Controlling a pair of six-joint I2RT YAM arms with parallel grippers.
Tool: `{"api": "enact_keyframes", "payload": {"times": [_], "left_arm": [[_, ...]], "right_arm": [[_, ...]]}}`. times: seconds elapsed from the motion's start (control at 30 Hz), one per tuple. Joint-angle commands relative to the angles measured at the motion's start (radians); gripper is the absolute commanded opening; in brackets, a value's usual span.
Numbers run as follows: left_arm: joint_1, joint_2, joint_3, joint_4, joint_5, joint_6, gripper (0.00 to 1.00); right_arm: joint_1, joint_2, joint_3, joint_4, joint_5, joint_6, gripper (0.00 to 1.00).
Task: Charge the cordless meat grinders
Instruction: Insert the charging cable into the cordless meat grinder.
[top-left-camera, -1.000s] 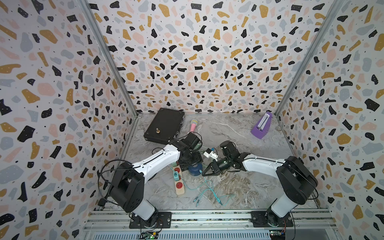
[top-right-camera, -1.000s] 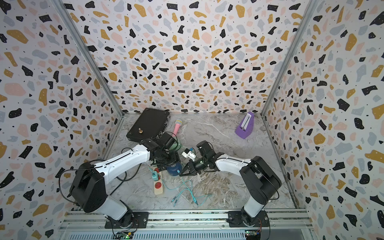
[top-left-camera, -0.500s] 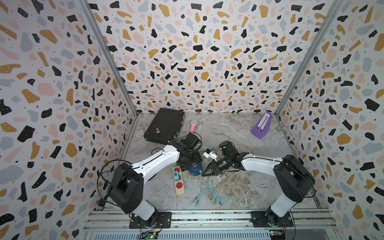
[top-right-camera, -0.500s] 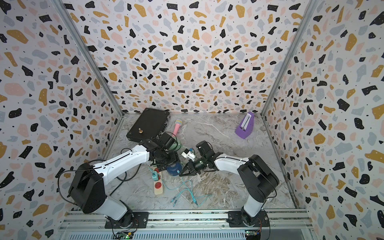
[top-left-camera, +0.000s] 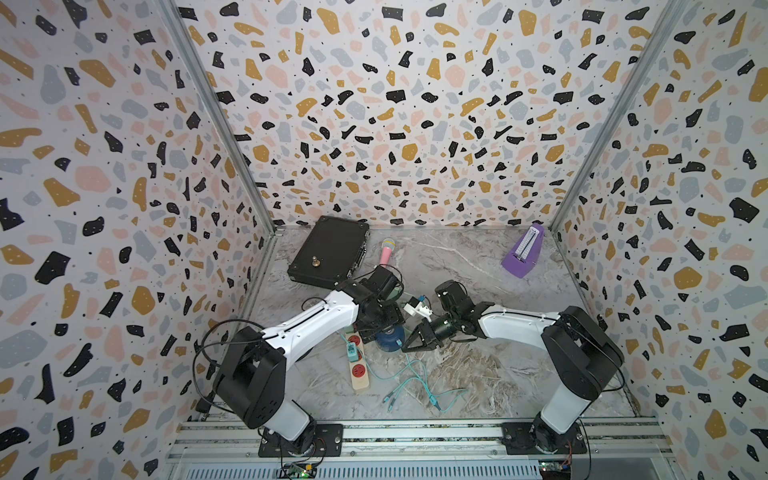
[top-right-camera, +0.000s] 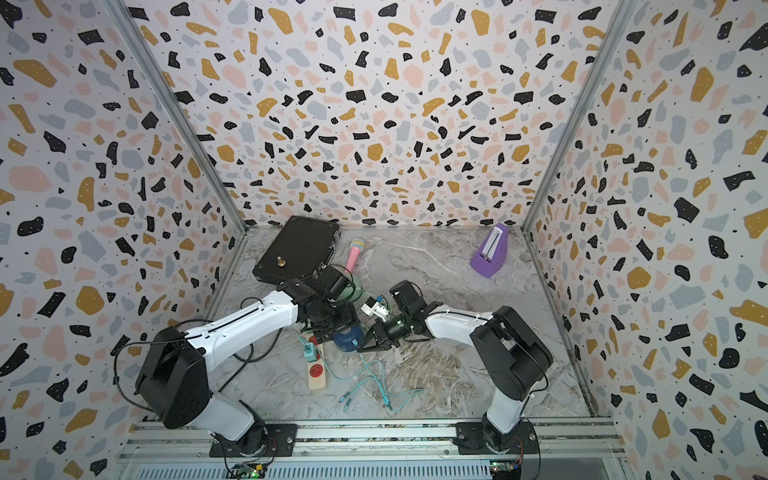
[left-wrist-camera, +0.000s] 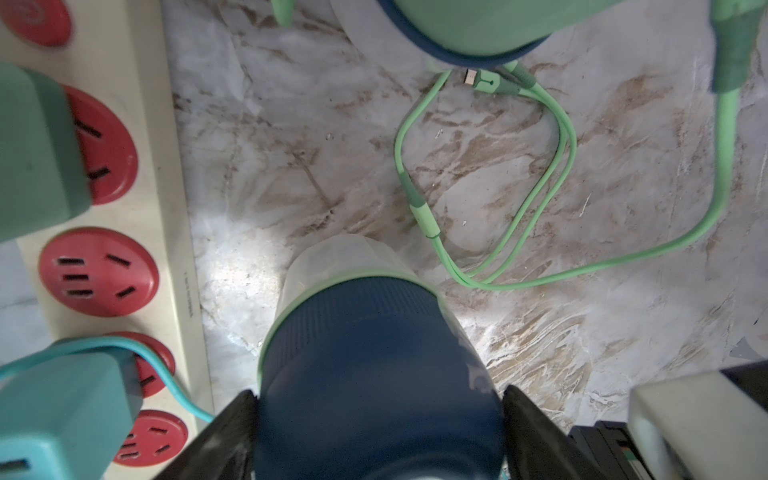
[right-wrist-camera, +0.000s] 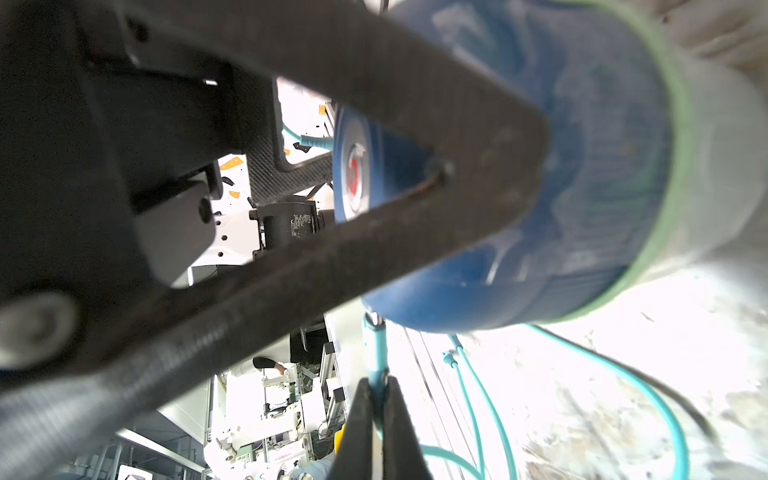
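Room around the navy grinder is tight: the left gripper clamps its sides, the right gripper, pinching a teal cable, crowds its right, the power strip lies just left, the mint grinder behind; bare table opens farther right.

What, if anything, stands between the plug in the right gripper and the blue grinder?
Nothing visible. In the right wrist view the teal plug, pinched in the shut right gripper, has its tip right at the blue grinder. The left gripper clamps the grinder from two sides, away from that spot.
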Motion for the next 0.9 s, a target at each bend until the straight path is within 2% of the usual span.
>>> {"api": "enact_keyframes", "payload": {"times": [0.0,0.3,0.57,0.67,0.87], "left_arm": [[0.002,0.011,-0.042,-0.040,0.007,0.020,0.54],[-0.009,-0.015,-0.073,-0.025,0.028,0.075,0.49],[-0.012,-0.026,-0.104,0.008,0.017,-0.024,0.41],[-0.018,-0.012,-0.085,0.010,0.015,-0.028,0.39],[-0.027,0.006,-0.075,0.022,0.030,-0.023,0.37]], "right_arm": [[-0.005,-0.006,0.040,-0.042,0.009,-0.006,0.00],[-0.030,0.019,0.100,-0.156,0.024,-0.067,0.00],[-0.019,0.032,0.108,-0.095,0.072,0.002,0.00],[-0.018,0.030,0.093,-0.027,0.089,0.046,0.00],[-0.017,0.045,0.101,-0.025,0.100,0.054,0.00]]}}
